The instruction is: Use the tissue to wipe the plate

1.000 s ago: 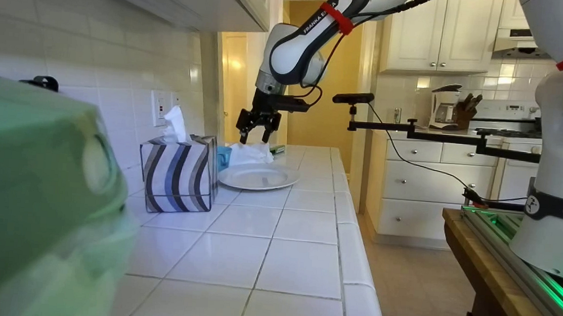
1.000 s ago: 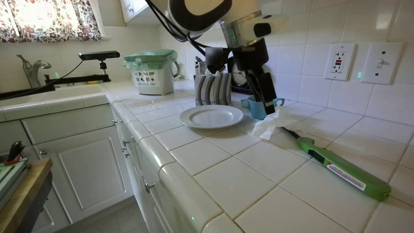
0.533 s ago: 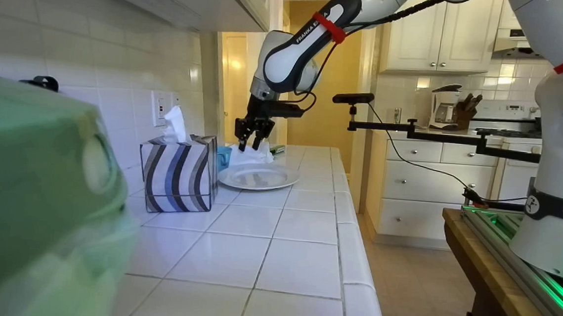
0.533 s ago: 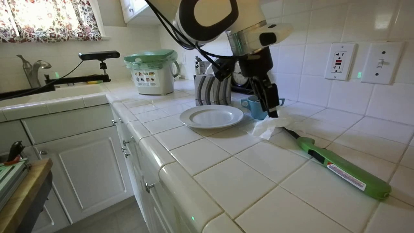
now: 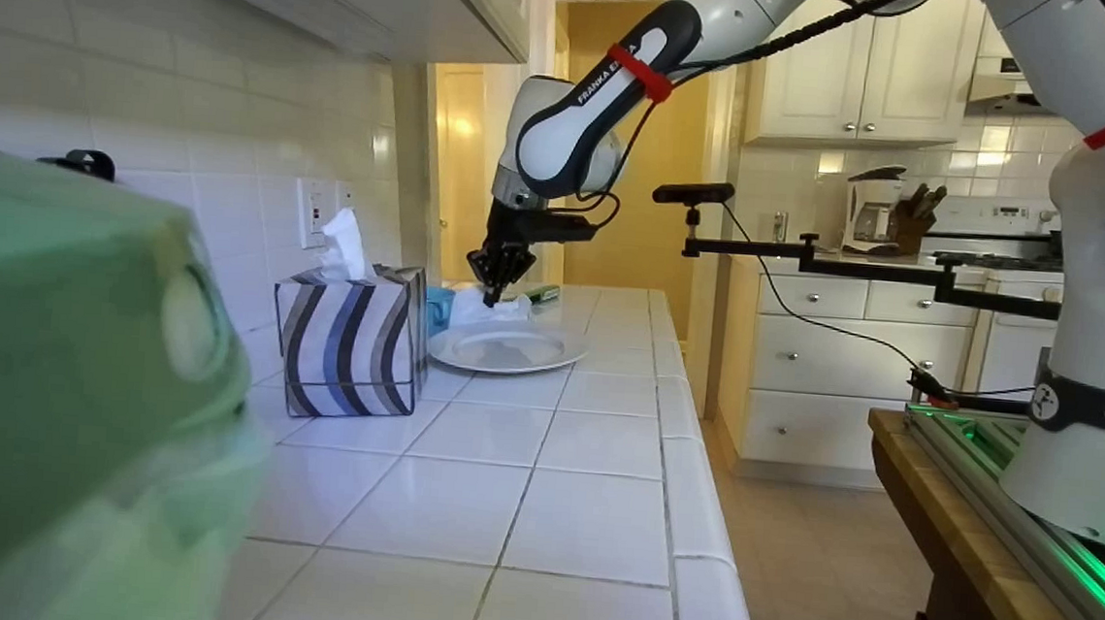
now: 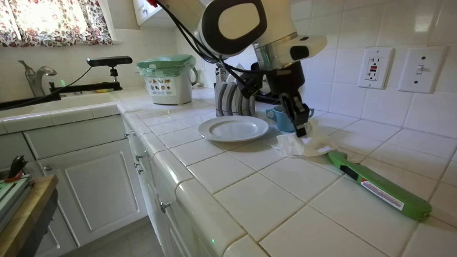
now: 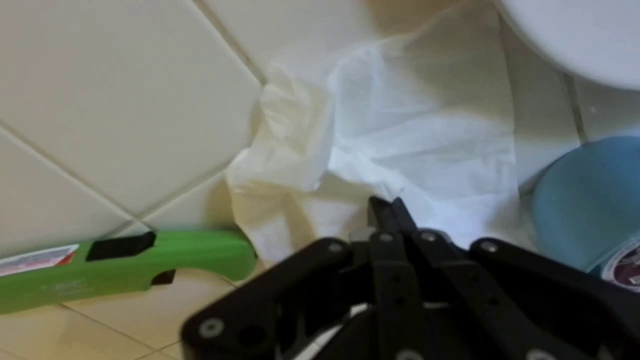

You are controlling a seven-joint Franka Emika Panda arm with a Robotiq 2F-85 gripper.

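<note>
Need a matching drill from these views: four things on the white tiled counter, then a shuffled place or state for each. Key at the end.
1. blue-and-white striped tissue box
2. round white plate
3. crumpled white paper tissue
4. long green lighter

A. at the tip of the closed black end effector
B. white sheet sticking out of its top
C. printed label on its side
D. wide rim, lying flat

Pairs: 1-B, 2-D, 3-A, 4-C
</note>
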